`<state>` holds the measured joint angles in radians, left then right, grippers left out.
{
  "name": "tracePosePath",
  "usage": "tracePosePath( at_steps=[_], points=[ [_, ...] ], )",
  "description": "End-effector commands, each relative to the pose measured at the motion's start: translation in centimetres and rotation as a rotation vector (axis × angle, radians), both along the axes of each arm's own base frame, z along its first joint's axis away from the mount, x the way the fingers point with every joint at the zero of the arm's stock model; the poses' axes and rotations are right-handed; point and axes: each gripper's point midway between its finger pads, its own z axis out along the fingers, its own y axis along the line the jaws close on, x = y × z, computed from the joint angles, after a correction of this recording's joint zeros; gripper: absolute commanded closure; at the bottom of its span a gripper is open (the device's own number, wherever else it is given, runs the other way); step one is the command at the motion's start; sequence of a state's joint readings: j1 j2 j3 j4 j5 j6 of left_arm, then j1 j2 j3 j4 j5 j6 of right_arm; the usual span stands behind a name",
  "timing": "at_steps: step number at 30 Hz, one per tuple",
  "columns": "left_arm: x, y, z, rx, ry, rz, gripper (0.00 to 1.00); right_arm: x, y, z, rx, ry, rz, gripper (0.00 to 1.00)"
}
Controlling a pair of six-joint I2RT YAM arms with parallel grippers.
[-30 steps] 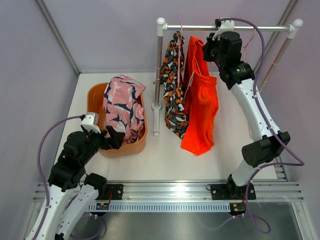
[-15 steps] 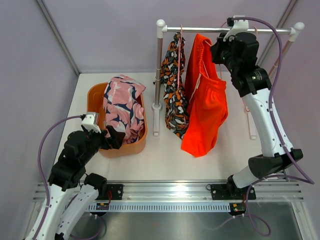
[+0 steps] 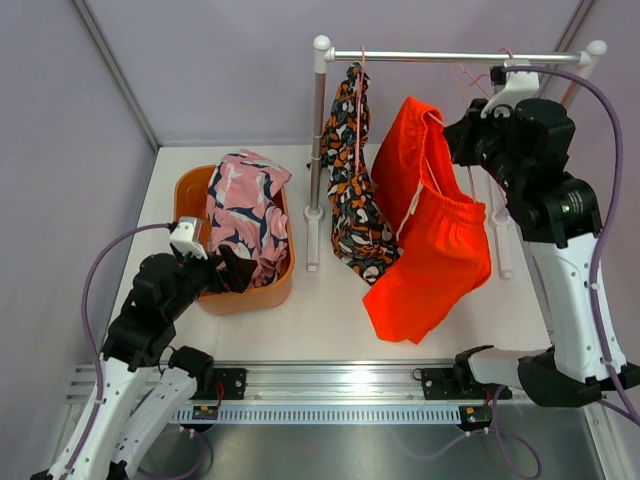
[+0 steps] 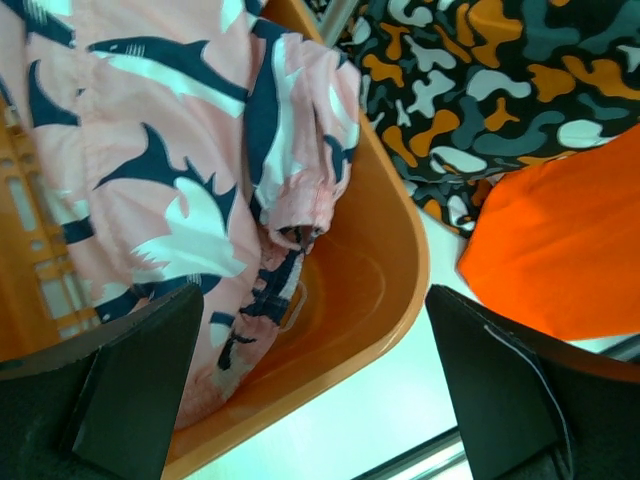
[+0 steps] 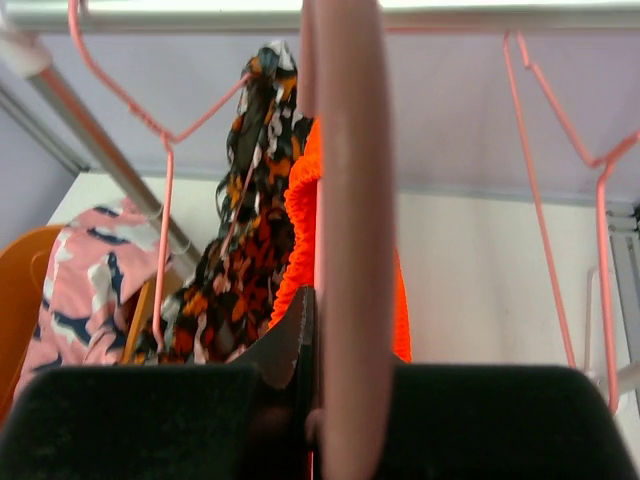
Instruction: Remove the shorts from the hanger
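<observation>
Left gripper point(image 3: 232, 270), at 7 o'clock on the table point(image 3: 330, 310): fingers spread wide, holding nothing, beside the near rim of the tub point(image 3: 250, 298). Pink shorts point(image 3: 245, 210) lie heaped in the tub, at 9 o'clock. Orange shorts point(image 3: 435, 250) dangle at 3 o'clock below the right gripper point(image 3: 462, 135), which is clamped on a pink hanger point(image 5: 345, 250); whether its hook is on the rail point(image 3: 420, 56) cannot be told. Black shorts point(image 3: 352, 190) hang from the rail at 12 o'clock, just beside the orange pair, on its 9 o'clock side.
</observation>
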<state>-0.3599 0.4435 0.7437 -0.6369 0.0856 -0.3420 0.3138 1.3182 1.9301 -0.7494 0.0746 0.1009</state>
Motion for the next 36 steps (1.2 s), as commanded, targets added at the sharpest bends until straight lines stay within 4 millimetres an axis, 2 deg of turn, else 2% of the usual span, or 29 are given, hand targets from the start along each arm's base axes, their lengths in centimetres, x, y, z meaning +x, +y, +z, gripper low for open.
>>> tracePosePath(
  at_steps=[1,3,4,5,6,7,8,9,10,11,12,13,14,15,16,17,18,19,21,22,25,26,28,29,32,34,36],
  points=[
    [1.0,-3.1,4.1,-0.116,-0.09,-0.121,0.01,-4.7,-0.2,-0.9,0.014,0.046,0.059,1.0],
    [2.3,-4.4,4.8,-0.131,-0.053,-0.132,0.01,-6.9,-1.0,-2.2,0.014,0.087,0.05,1.0],
    [2.4,-5.3,7.3,-0.125,-0.095,-0.138,0.01,-7.6,-1.3,-2.8,0.022,0.103,0.037,1.0],
    [3.3,-6.2,7.2,-0.083,-0.076,-0.131,0.01,-9.2,-1.7,-2.7,0.062,0.105,0.029,1.0],
    [3.5,-7.0,8.0,-0.06,-0.092,-0.121,0.01,-9.5,-1.7,-4.2,0.071,0.138,0.025,1.0],
    [2.9,-8.8,8.9,-0.031,-0.122,-0.132,0.01,-10.1,-1.7,-4.7,0.083,0.152,0.029,1.0],
    [2.6,-10.0,11.5,-0.044,-0.173,-0.143,0.01,-10.7,-1.8,-5.4,0.103,0.17,0.022,1.0],
    [3.2,-12.3,11.4,-0.018,-0.163,-0.157,0.01,-11.5,-2.0,-6.3,0.104,0.182,0.023,1.0],
    [2.4,-14.3,12.1,-0.013,-0.174,-0.185,0.01,-12.0,-2.2,-6.9,0.103,0.195,0.02,1.0],
    [2.3,-15.6,14.6,-0.048,-0.204,-0.195,0.01,-12.4,-2.4,-7.3,0.103,0.203,0.014,1.0],
    [3.0,-18.1,14.2,-0.031,-0.192,-0.207,0.01,-13.0,-2.7,-7.5,0.101,0.202,0.011,1.0],
    [2.3,-19.9,14.8,-0.046,-0.2,-0.233,0.01,-13.3,-3.1,-8.0,0.093,0.216,-0.006,1.0],
    [2.3,-21.2,15.5,-0.062,-0.214,-0.245,0.01,-13.5,-3.2,-8.0,0.087,0.215,-0.01,1.0],
    [2.3,-22.4,17.8,-0.126,-0.257,-0.248,0.01,-13.9,-3.7,-8.1,0.083,0.213,-0.026,1.0],
    [2.1,-24.4,17.3,-0.12,-0.26,-0.262,0.01,-14.1,-3.8,-8.3,0.082,0.22,-0.029,1.0],
    [2.0,-25.4,17.6,-0.134,-0.275,-0.272,0.01,-14.2,-3.9,-8.3,0.078,0.219,-0.03,1.0],
    [2.0,-26.3,19.1,-0.186,-0.304,-0.271,0.01,-14.5,-4.0,-8.4,0.076,0.219,-0.029,1.0],
    [1.9,-27.9,18.5,-0.186,-0.298,-0.288,0.01,-14.6,-4.1,-8.7,0.07,0.228,-0.032,1.0],
    [1.7,-29.7,19.1,-0.224,-0.308,-0.314,0.01,-14.7,-4.2,-9.0,0.066,0.233,-0.037,1.0],
    [1.6,-31.4,18.7,-0.224,-0.3,-0.335,0.01,-14.7,-4.2,-9.1,0.066,0.234,-0.037,1.0],
    [1.1,-33.8,19.1,-0.233,-0.315,-0.363,0.01,-14.7,-3.8,-9.6,0.076,0.243,-0.02,1.0],
    [1.1,-35.0,18.3,-0.225,-0.315,-0.375,0.01,-14.7,-3.8,-9.7,0.078,0.244,-0.021,1.0],
    [0.7,-36.2,18.8,-0.232,-0.333,-0.384,0.02,-14.5,-3.8,-10.0,0.075,0.251,-0.024,1.0],
    [1.0,-37.1,17.7,-0.206,-0.326,-0.381,0.02,-14.4,-3.7,-10.0,0.077,0.251,-0.021,1.0],
    [1.4,-38.3,16.4,-0.165,-0.314,-0.373,0.05,-14.4,-3.6,-9.7,0.079,0.243,-0.017,1.0],
    [1.7,-38.6,15.8,-0.15,-0.308,-0.358,0.08,-14.5,-3.6,-9.5,0.076,0.241,-0.015,1.0],
    [2.0,-38.7,14.4,-0.112,-0.286,-0.343,0.11,-14.6,-3.7,-9.2,0.077,0.233,-0.015,1.0]
  ],
)
